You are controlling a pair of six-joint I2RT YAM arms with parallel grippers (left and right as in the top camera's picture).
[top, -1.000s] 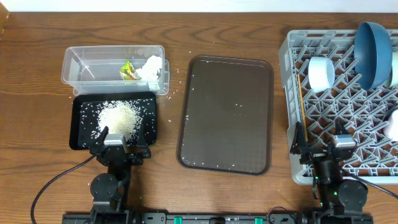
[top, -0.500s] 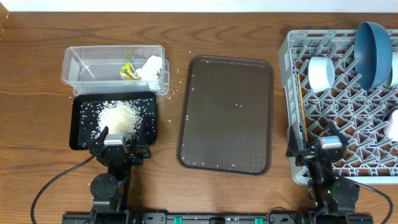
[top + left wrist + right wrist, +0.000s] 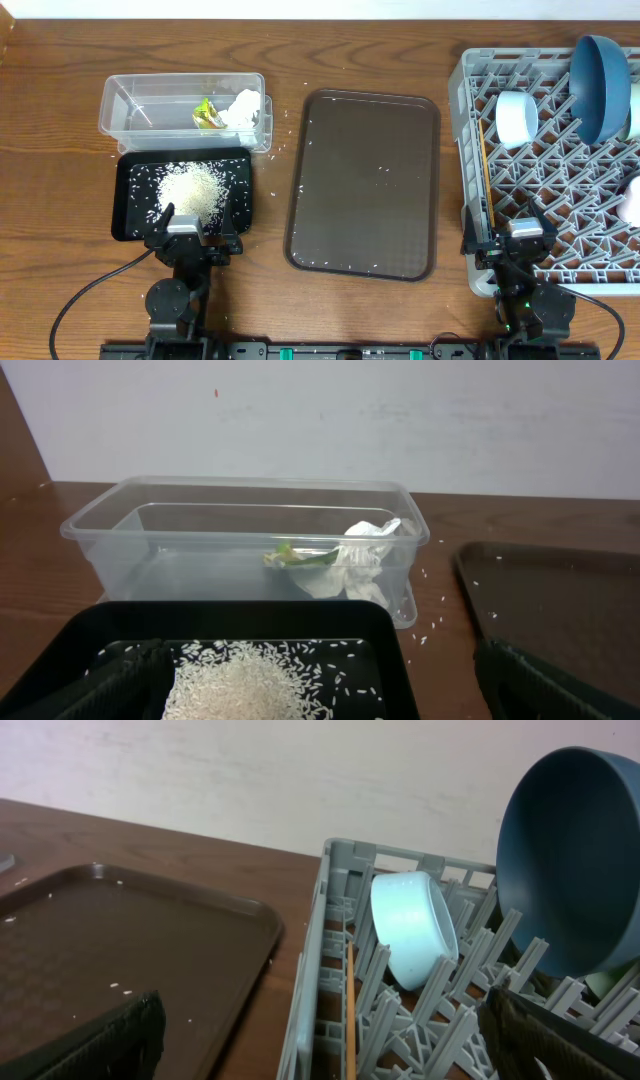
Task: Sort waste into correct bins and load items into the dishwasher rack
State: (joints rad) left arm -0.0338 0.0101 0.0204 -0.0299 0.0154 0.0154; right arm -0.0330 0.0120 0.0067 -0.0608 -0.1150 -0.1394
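The clear tub [image 3: 140, 105] holds a crumpled white napkin [image 3: 243, 108] and a yellow-green wrapper [image 3: 207, 114]. In front of it, the black tray [image 3: 123, 200] carries a heap of rice [image 3: 192, 188]. My left gripper [image 3: 190, 232] is open over that tray's near edge, with its fingers [image 3: 100, 690] wide apart on either side of the rice [image 3: 250, 685]. The grey rack [image 3: 464, 150] holds a dark-blue bowl [image 3: 600, 85], a pale bowl [image 3: 517, 118] and a chopstick [image 3: 486, 170]. At the rack's near left corner my right gripper [image 3: 508, 243] stands open and empty.
A brown serving tray [image 3: 365, 185] lies between the bins and the rack, with a few rice grains on it. Loose grains dot the table beside the tub. More white dishes [image 3: 632, 200] sit at the rack's right edge.
My right gripper has drawn slightly left and back toward the rack's near left corner. The left arm has not moved.
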